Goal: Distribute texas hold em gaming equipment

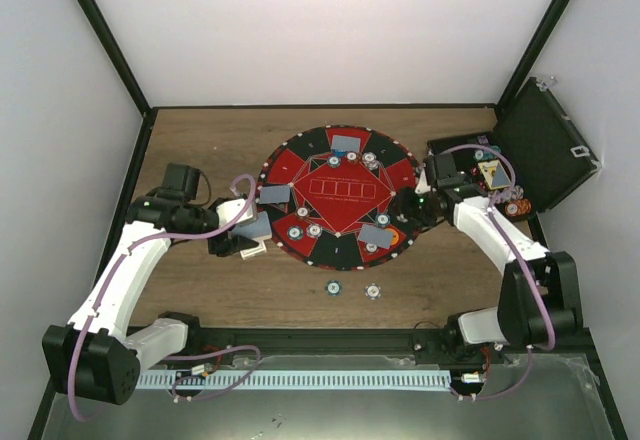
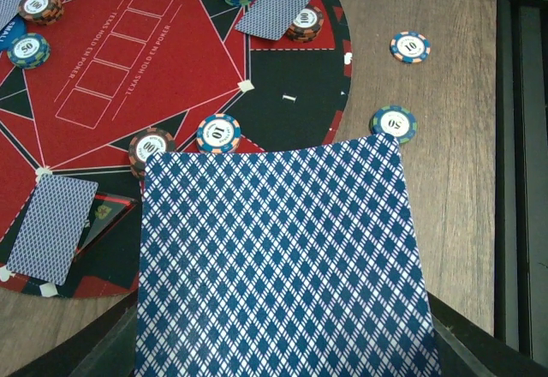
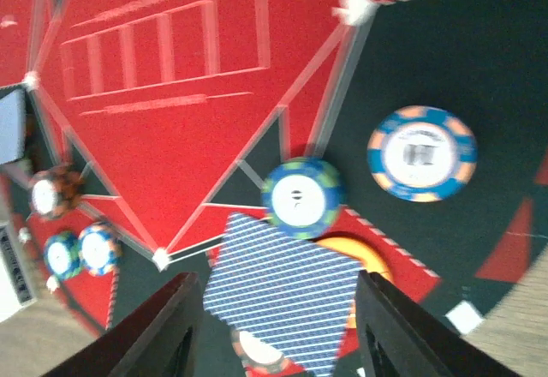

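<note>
Looking down from above, we see the left gripper (image 1: 248,236) at the left rim of the round mat (image 1: 300,165), just off its edge over the wooden table (image 1: 200,140). Its wrist view shows us the held card (image 2: 282,257), back up with a blue diamond pattern, filling the lower frame between the dark fingers (image 2: 484,347). The jaws are closed on it, though we cannot tell whether it is one card or several. Past its far edge two chips (image 2: 218,133) sit side by side on the mat. Two more lie off the mat on bare wood: a teal chip (image 2: 393,123) right at the held card's corner and a pale chip (image 2: 410,47) farther out. A second card (image 2: 53,227) lies face down on the mat, to the left in that view. The right gripper (image 1: 398,218) hangs over the mat's right side, jaws spread wide and gripping nothing. Between its fingers (image 3: 163,330) we see a third card (image 3: 278,304) lying face down on the mat, overlapping an orange disc (image 3: 364,261). A green-and-blue chip (image 3: 300,195) sits at its far edge and a blue-and-orange chip (image 3: 421,152) is near by. A fourth card (image 1: 346,143) rests at the mat's far edge, and the black case (image 1: 545,140) stands open at the right.
</note>
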